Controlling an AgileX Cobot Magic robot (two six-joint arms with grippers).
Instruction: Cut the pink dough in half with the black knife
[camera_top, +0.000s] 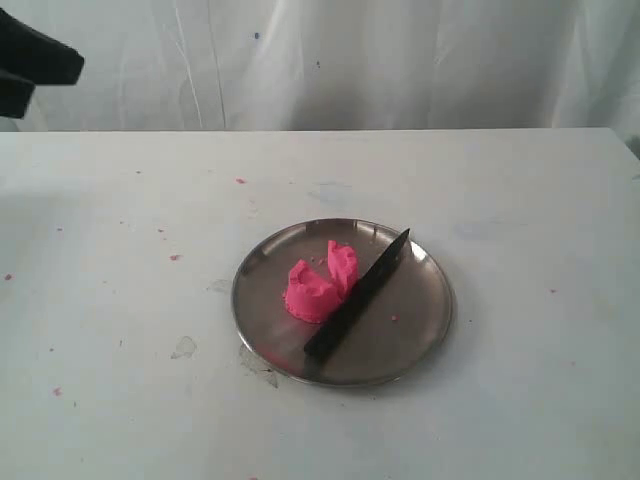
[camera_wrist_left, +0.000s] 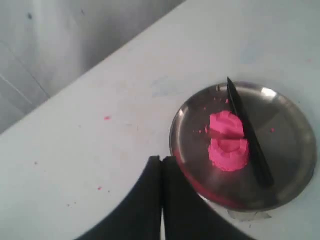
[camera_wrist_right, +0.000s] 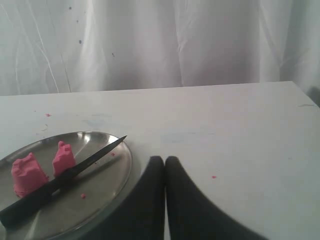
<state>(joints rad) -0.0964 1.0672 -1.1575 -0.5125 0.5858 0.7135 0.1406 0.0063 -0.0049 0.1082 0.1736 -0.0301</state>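
The pink dough (camera_top: 320, 283) lies in two wedge-like pieces on a round steel plate (camera_top: 420, 320) in the middle of the white table. The black knife (camera_top: 358, 296) rests across the plate beside the dough, its point toward the far rim. No gripper holds it. In the left wrist view the dough (camera_wrist_left: 227, 141) and knife (camera_wrist_left: 249, 135) sit on the plate (camera_wrist_left: 290, 145), and my left gripper (camera_wrist_left: 162, 161) is shut and empty high above the table, well away from the plate. In the right wrist view my right gripper (camera_wrist_right: 164, 161) is shut and empty high above the table, away from the knife (camera_wrist_right: 70, 173) and dough (camera_wrist_right: 45, 167).
Small pink specks (camera_top: 240, 181) dot the white table (camera_top: 520, 200). A white curtain (camera_top: 400, 60) hangs behind the table's far edge. Part of a black arm (camera_top: 30, 60) shows at the upper left of the exterior view.
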